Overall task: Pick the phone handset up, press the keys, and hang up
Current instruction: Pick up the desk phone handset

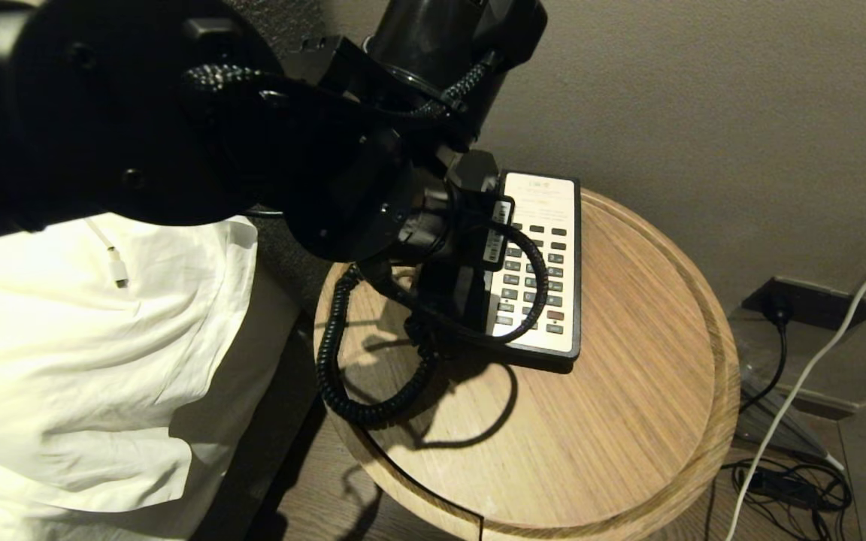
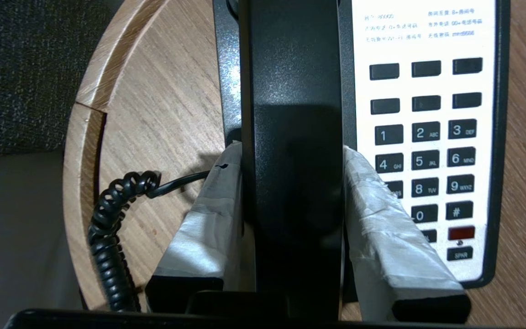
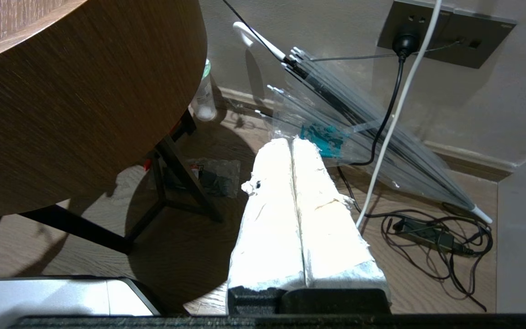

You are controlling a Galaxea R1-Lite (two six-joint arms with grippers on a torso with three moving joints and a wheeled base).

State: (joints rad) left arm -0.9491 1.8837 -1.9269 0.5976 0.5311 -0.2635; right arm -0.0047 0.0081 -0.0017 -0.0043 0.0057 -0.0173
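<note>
Bedding, white and rumpled (image 1: 65, 361), at far left in the head view; next the round pale-wood side table (image 1: 628, 421), with the black coiled cord (image 1: 335, 353) looping over its left part. Left gripper (image 2: 292, 183) is over the phone — its tape-wrapped fingers (image 2: 208, 219) are clenched on the long black plastic handset (image 2: 292, 114), one pad on each flank, mid-shaft. Handset's long axis runs straight away from the wrist, parallel to the faceplate's long side; whether it sits in the cradle or just above it I cannot tell. Just right of the handset: the dark grey rectangular keys (image 2: 427, 146) in the white faceplate, one red key (image 2: 461, 233) near the bottom. Right gripper (image 3: 297, 210) is parked low beside the table over the floor, fingers pressed together on nothing — so the left arm is the nearer one. Judgement: lift comes next, straight up off the black-and-white base (image 1: 553, 353).
</note>
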